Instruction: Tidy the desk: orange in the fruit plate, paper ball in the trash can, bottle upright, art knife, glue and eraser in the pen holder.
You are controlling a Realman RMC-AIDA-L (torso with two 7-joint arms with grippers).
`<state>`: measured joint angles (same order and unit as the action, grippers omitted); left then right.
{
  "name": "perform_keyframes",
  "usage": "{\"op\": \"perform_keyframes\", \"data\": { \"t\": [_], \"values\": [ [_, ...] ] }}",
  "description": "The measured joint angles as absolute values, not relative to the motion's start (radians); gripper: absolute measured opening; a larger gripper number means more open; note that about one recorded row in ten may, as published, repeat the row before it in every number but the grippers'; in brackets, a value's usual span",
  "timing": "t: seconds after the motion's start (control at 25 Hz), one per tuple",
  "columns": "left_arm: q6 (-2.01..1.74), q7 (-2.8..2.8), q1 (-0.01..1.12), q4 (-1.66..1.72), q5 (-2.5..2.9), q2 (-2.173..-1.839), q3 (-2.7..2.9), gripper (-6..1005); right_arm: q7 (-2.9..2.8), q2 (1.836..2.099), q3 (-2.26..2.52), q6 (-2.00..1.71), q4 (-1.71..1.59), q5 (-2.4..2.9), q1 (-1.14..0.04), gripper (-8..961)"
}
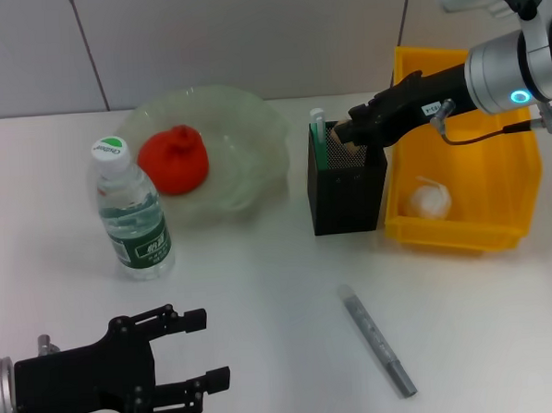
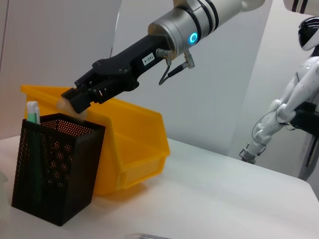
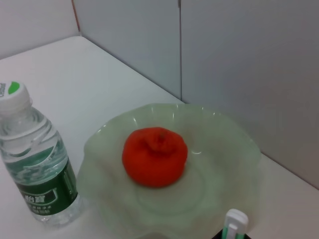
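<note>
Right hand (image 1: 344,134) over rim of black mesh pen holder (image 1: 347,192), fingers narrow, pinching small tan eraser (image 2: 66,103) just above opening. Green-white glue stick (image 1: 317,127) upright inside holder. Left hand (image 1: 193,352) low near surface edge, fingers wide, holding nothing. Grey art knife (image 1: 377,340) lying flat on white surface (image 1: 262,290), well apart from holder.

Little text is legible. The bottle (image 1: 131,210) carries a green label with white characters too small to read. A small white tag on the right gripper (image 2: 148,58) seems to read "103-4".
</note>
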<state>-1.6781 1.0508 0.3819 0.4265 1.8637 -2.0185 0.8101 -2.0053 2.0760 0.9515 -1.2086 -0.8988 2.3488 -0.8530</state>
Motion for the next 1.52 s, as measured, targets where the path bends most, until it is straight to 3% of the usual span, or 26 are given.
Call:
{"op": "perform_keyframes", "data": {
  "t": [0.2,0.4,0.6,0.88,1.08,1.2,1.52],
  "values": [
    [-1.683,1.052,0.381,0.426,1.864,-2.019,0.808,810,-2.005,2.076,0.967,-1.209,-0.902,2.349,-0.854,276],
    [-1.684,1.052,0.379,0.426,1.864,-2.019,0.807,810,-2.005,2.078,0.962,-1.214,-0.935,2.289,-0.835,497],
    [-1.685,1.052,0.378,0.425,1.864,-2.019,0.797,810,-2.005,2.069,0.962,-1.343,-1.022,2.074,-0.78,652],
    [-1.686,1.052,0.377,0.425,1.864,-2.019,0.794,810,-2.131,2.046,0.975,-1.587,-1.091,2.08,-0.8,652],
    [-1.686,1.046,0.378,0.425,1.864,-2.02,0.791,810,-2.32,2.04,0.988,-1.686,-1.075,2.274,-0.885,652],
    [-1.687,1.046,0.379,0.425,1.864,-2.022,0.79,810,-2.413,2.046,0.991,-1.729,-0.973,2.434,-0.977,653],
    [-1.688,1.05,0.379,0.425,1.864,-2.022,0.79,810,-2.496,2.081,1.161,-1.688,-0.849,2.616,-1.07,653]
  ]
}}
